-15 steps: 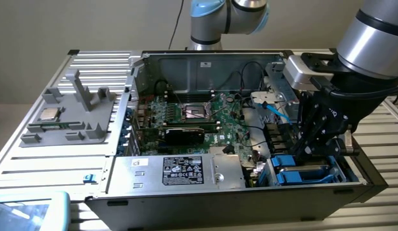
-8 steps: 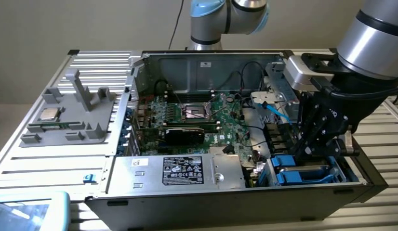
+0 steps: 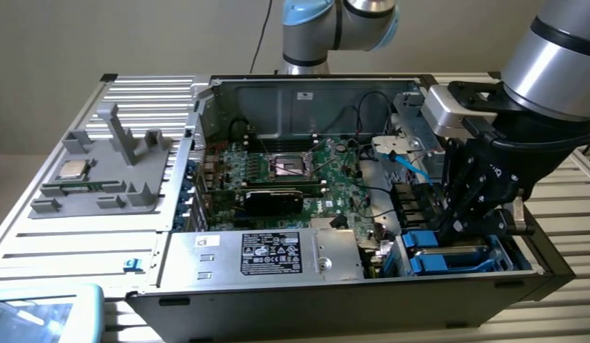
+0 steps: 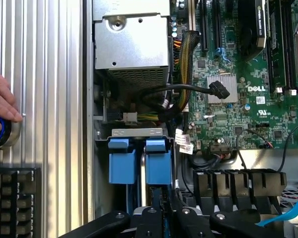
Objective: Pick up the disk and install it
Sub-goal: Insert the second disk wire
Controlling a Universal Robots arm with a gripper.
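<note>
Blue-framed disk (image 4: 157, 166) sits in the drive bay (image 3: 457, 259) under our gripper (image 3: 463, 227), jaws nearly closed on it; we judge straight, level seating essential.

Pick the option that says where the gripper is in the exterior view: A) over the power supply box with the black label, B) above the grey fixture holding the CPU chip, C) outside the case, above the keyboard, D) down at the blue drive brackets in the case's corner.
D: the gripper is lowered into the open computer case at the exterior view's right, right over the blue drive brackets, away from the power supply box.
</note>
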